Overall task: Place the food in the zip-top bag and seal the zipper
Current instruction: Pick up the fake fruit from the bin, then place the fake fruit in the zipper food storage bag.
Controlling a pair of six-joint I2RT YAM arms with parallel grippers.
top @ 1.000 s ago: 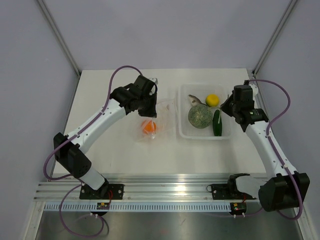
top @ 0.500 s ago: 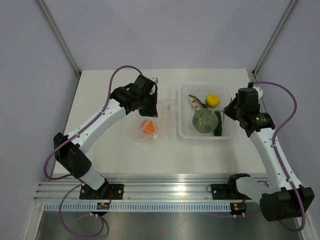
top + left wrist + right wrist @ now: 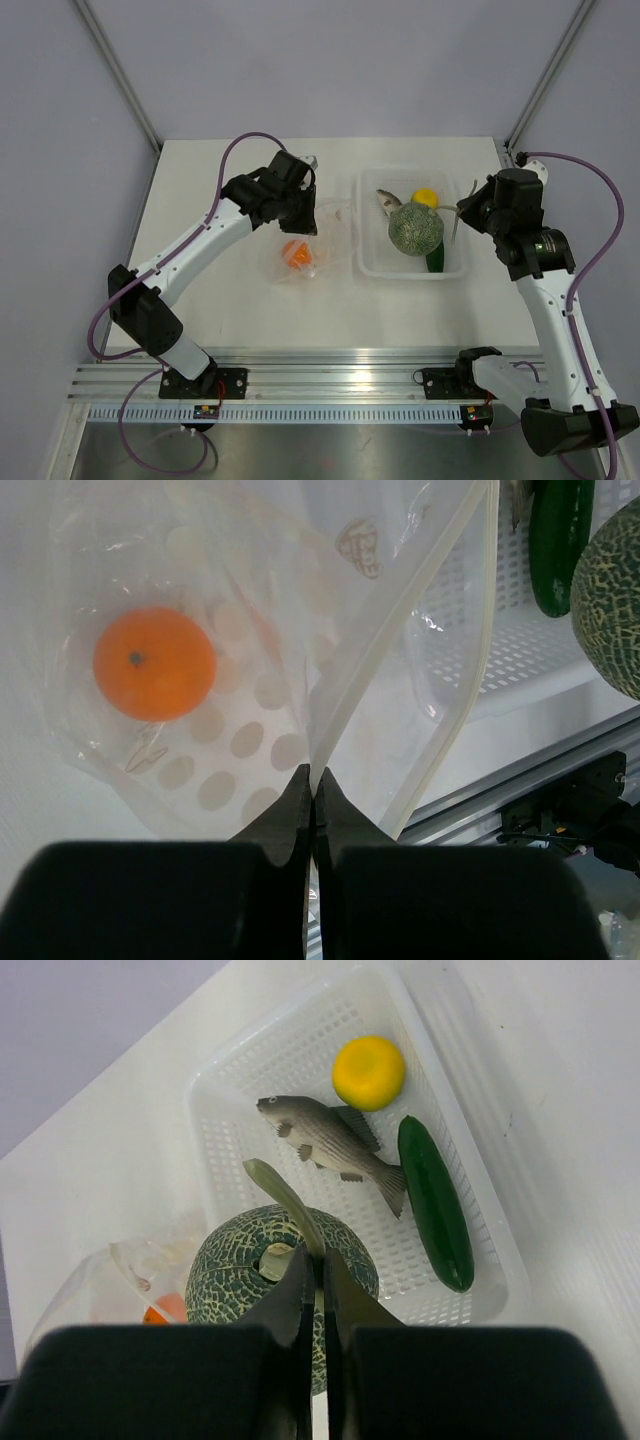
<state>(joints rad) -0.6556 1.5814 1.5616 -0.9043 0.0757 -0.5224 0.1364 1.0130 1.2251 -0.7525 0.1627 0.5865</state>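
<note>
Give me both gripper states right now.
Left gripper: closed, pinching the zip-top bag at its open edge.
Right gripper: closed on the stem of the speckled green ball.

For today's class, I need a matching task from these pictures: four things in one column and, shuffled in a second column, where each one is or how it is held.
Things
1. small orange ball
2. speckled green ball
3. cucumber
4. zip-top bag

Places or states
A. edge pinched in the left hand
B. lying in the white tray beside the fish
C. inside the clear pouch
D. gripped by its stem in the right hand

Pairs: 1-C, 2-D, 3-B, 4-A
</note>
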